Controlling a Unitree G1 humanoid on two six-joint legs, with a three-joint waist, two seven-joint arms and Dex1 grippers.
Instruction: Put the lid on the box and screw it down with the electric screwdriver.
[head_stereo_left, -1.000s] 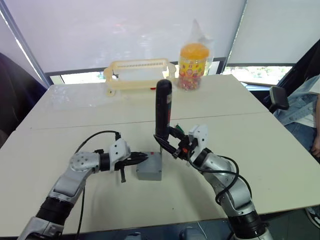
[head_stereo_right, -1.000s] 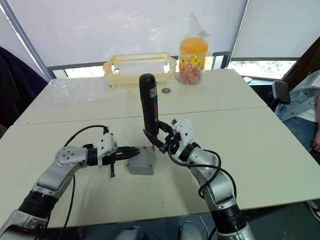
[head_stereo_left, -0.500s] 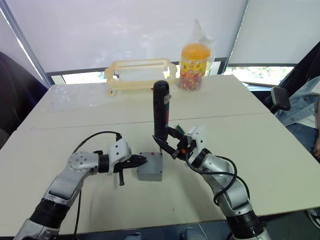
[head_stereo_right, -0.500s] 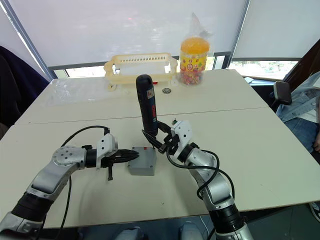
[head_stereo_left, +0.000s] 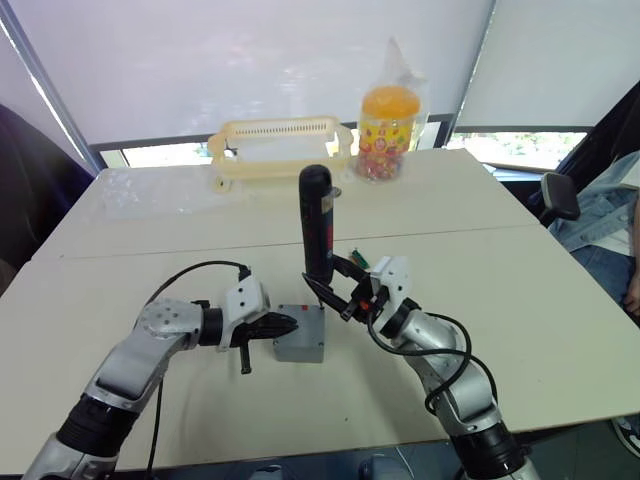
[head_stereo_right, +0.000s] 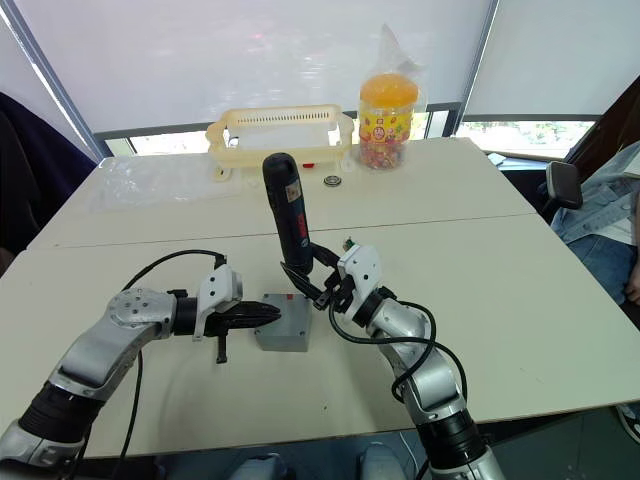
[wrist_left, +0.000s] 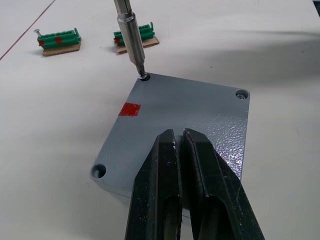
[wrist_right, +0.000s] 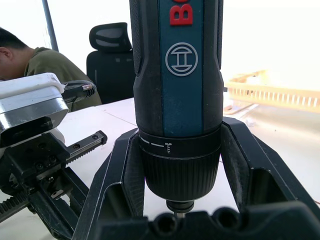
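Red "Bo…", ringed H logo: electric screwdriver (wrist_right: 177, 75).

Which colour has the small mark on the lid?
Red, on the grey lid; clearest in the left wrist view.

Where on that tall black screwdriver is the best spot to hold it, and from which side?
Low on the body, as the right pincer does: its fingers straddle the electric screwdriver from the robot's side, just above the bit, leaving the bit free over the lid.

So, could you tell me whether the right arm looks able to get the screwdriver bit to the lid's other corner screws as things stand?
Probably yes. The electric screwdriver, gripped by the right claw, already has its bit in one corner of the lid. The other corners lie uncovered, though the shut left claw presses one edge between two of them.
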